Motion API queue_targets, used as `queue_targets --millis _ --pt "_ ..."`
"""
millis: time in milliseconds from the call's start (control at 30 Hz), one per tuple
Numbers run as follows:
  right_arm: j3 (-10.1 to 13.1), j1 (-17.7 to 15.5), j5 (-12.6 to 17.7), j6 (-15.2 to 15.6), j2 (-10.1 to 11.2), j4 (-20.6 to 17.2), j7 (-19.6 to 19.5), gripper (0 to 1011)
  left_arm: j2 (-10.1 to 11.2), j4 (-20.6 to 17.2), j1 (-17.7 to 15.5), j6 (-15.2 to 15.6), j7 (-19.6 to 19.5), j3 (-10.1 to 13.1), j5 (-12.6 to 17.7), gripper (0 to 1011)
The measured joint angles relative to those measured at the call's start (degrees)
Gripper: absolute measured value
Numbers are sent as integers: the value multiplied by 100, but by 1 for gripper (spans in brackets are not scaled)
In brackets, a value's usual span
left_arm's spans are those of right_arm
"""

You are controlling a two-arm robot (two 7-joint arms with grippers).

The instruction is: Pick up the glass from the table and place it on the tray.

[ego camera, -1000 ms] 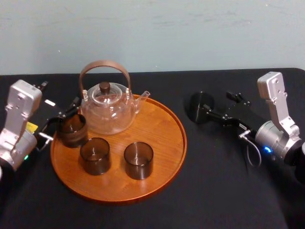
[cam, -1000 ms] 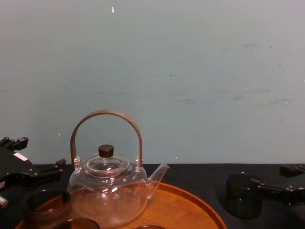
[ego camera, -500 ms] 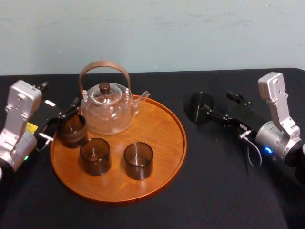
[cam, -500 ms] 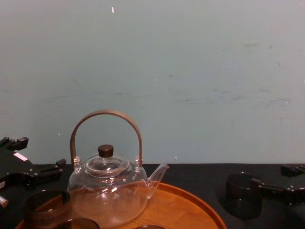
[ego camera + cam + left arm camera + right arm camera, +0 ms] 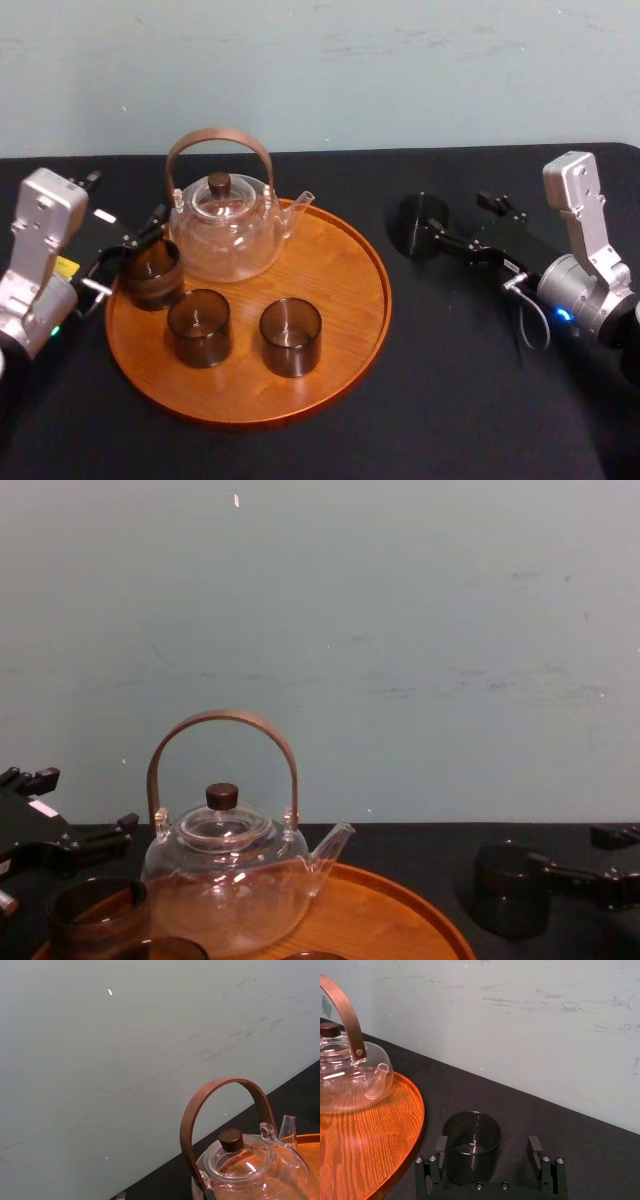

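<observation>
Looks early, no grasp made yet. On the desk, just right of the tray and clear of its rim, dark glass standing upright. Around it, right gripper spread wide, one finger close against the glass, the other apart: released, nothing clamped. Left to do, judging by this: close, lift, carry over the rim, set down on bare wood. Already on the tray: glass teapot plus three more dark glasses. At the tray's left edge, left gripper beside one of those, wide open. Black cloth over the desk, plain pale blue-green wall behind, lightly scuffed.
</observation>
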Motion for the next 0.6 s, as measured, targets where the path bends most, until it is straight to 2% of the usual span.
queue_targets --millis 233,600 --pt "-18 -77 183 -138 7 -8 164 1002 0 0 0 0 0 0 0 1001" --pt "-126 -31 330 -174 -5 115 287 1002 0 1 0 0 0 0 0 1002"
